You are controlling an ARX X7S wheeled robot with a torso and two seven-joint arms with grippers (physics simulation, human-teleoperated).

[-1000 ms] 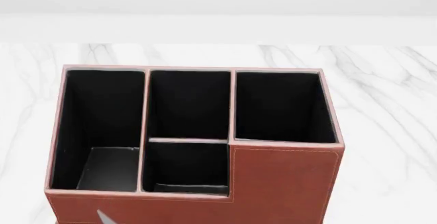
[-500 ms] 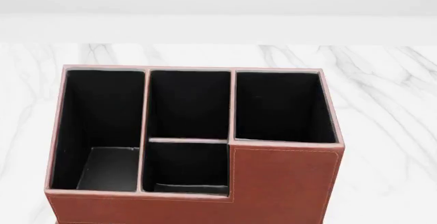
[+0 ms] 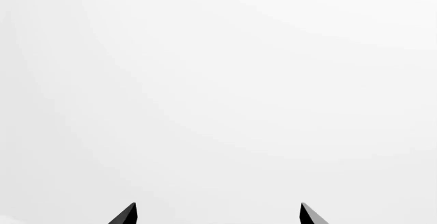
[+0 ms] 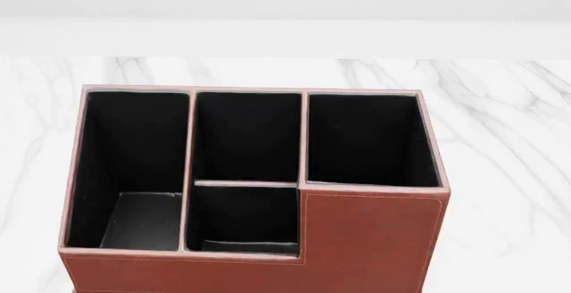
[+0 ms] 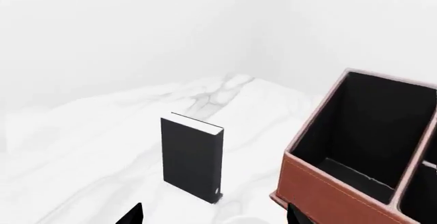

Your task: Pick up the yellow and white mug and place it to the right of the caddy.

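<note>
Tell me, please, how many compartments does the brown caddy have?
4. On the caddy: a long one at left, rear middle, rear right, and a small front-middle one. None appears hidden.

black book (image 5: 192, 159) upright on marble table (image 5: 82, 147) | caddy (image 5: 355, 152) just beside | R end effector (image 5: 213, 215) tips apart

The caddy (image 4: 375, 239) is cut off at 6 o'clock in the head view, its base out of frame, and at 3 o'clock in the right wrist view, where only two compartments show. Of the left gripper (image 3: 217, 215) and the right gripper (image 5: 213, 215), only dark fingertip points show at each wrist picture's edge. A pale curved rim (image 5: 239, 220) at the right wrist picture's edge is too cropped to identify.
</note>
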